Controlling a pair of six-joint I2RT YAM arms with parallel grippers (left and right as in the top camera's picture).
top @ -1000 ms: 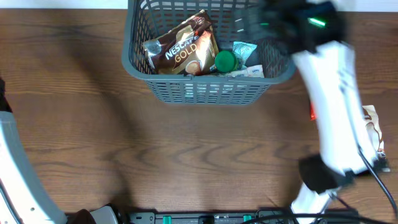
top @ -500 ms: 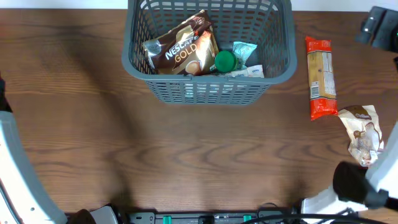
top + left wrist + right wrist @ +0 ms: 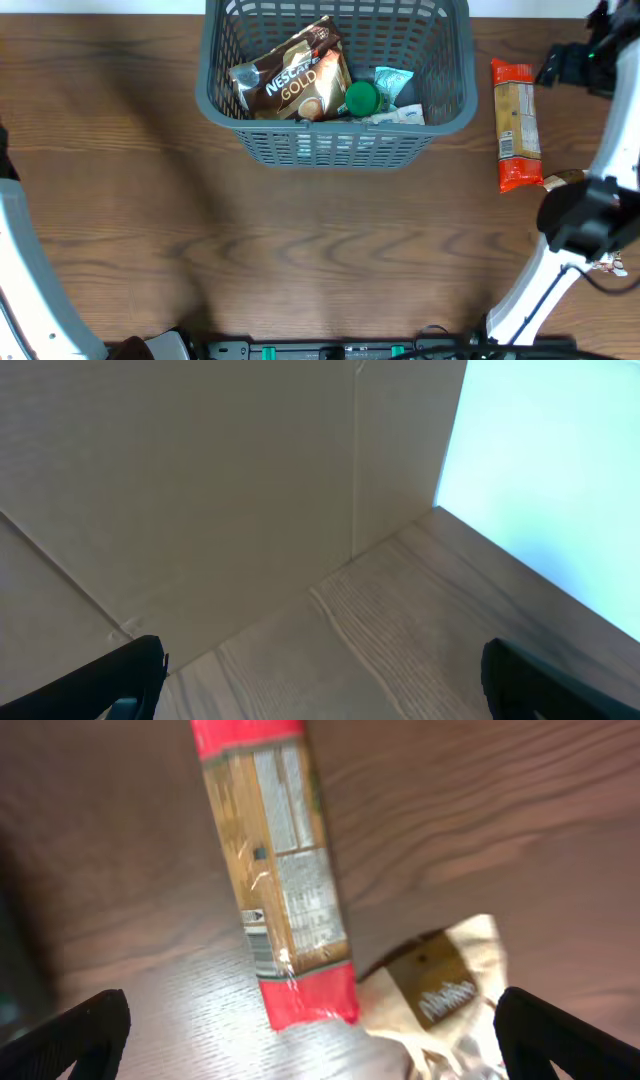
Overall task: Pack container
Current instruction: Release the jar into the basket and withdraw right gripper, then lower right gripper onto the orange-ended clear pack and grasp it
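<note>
The container, a blue-grey lattice basket (image 3: 330,145), stands at the table's far middle. It holds a brown Nescafe Gold packet (image 3: 292,78), a green-capped item (image 3: 361,97) and a teal packet (image 3: 394,82). A long pasta packet with red ends (image 3: 517,124) lies on the table to its right. It also shows in the right wrist view (image 3: 278,880). A cream packet (image 3: 448,988) lies next to it, mostly under my right arm in the overhead view (image 3: 566,179). My right gripper (image 3: 320,1055) is open and empty above these two packets. My left gripper (image 3: 320,685) is open and empty.
My right arm (image 3: 590,210) stretches along the table's right edge. My left arm (image 3: 22,270) rests at the left edge. The left wrist view faces a plain beige wall (image 3: 200,490) and pale wood surface (image 3: 400,630).
My right arm has left the basket, swung out to the right, and now hangs over the pasta packet and the cream packet. The basket's contents have not moved.
</note>
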